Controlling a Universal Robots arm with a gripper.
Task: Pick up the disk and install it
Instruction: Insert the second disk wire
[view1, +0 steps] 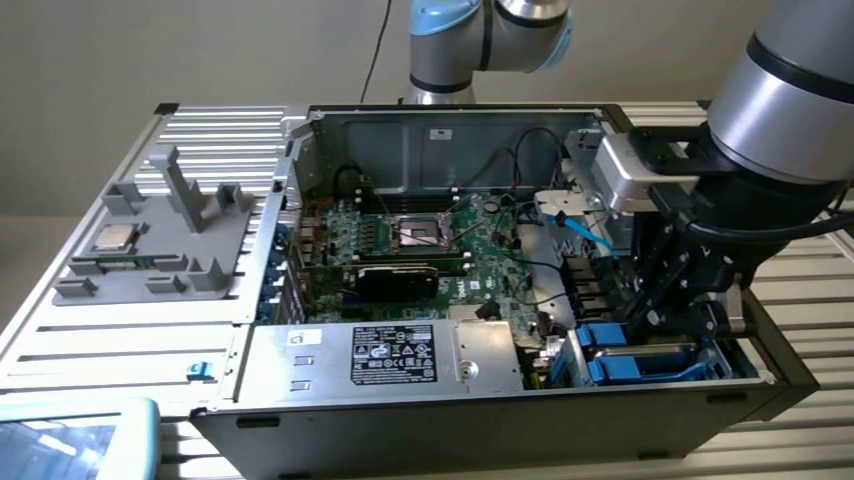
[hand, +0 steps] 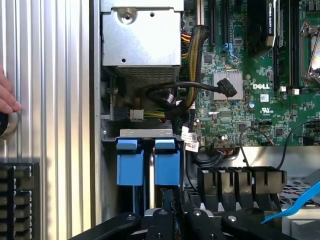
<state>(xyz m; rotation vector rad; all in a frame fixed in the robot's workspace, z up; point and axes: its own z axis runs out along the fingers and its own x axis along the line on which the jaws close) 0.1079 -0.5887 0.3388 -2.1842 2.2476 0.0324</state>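
The disk (hand: 167, 162) stands on edge in the drive bay at the case's front corner, showing its bright blue carrier end. A second blue carrier (hand: 130, 162) sits in the slot beside it, level with it. My gripper (hand: 169, 200) reaches down onto the disk's near end with its black fingers close together on the carrier. In the exterior view the gripper (view1: 663, 325) hangs over the blue carriers (view1: 641, 358) at the exterior view's right.
The open computer case (view1: 267, 400) holds a green motherboard (view1: 447, 240), a silver power supply box (view1: 387, 355) and black cables (hand: 190, 90) next to the bay. A grey fixture (view1: 160, 230) with a CPU chip (view1: 114, 238) lies at the exterior view's left. A person's hand (hand: 7, 97) rests on the ribbed table.
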